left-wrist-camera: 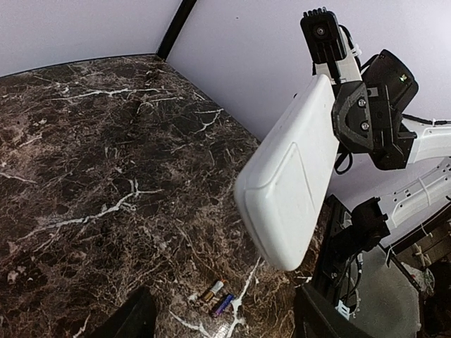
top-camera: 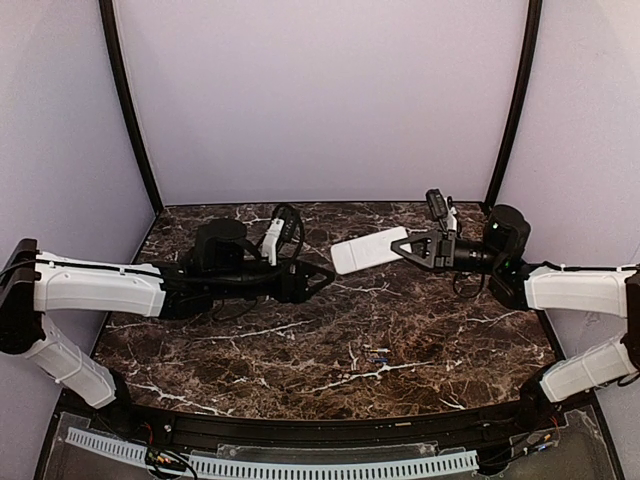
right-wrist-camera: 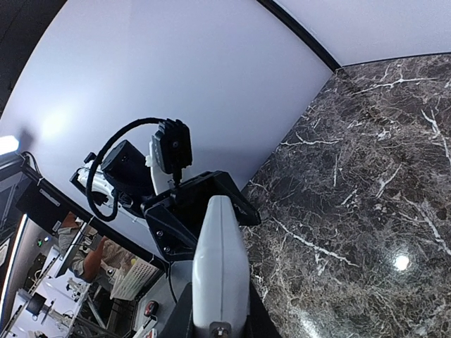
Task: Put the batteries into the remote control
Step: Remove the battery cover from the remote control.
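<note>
The right gripper (top-camera: 408, 243) is clamped on one end of the remote control (top-camera: 368, 250), holding it in the air over the dark marble table (top-camera: 250, 350). The remote's plain white back faces the left gripper (top-camera: 322, 281), which hovers near its free end, fingers (left-wrist-camera: 134, 320) spread wide with nothing between them. Two batteries (top-camera: 377, 354) lie side by side on the table nearer the arm bases, well apart from both grippers.
</note>
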`<action>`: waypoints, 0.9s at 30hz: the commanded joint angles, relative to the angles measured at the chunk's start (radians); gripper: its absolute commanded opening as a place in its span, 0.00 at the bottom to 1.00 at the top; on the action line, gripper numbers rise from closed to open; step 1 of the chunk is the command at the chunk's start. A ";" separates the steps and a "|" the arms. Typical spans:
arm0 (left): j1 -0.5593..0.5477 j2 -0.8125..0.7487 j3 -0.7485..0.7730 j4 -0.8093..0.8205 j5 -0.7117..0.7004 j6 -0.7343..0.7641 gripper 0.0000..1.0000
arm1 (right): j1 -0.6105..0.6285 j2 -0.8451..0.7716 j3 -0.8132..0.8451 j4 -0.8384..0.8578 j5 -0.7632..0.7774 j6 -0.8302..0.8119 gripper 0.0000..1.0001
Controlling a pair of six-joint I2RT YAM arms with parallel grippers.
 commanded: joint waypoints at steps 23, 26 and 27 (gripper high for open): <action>0.020 0.035 0.030 0.089 0.013 -0.102 0.36 | 0.061 0.014 0.040 0.020 0.023 -0.050 0.00; 0.029 0.024 0.011 0.112 0.034 -0.107 0.33 | 0.053 0.015 0.038 0.046 0.013 -0.025 0.00; 0.032 0.020 0.000 0.120 0.048 -0.111 0.32 | 0.050 0.017 0.037 0.059 0.008 -0.017 0.00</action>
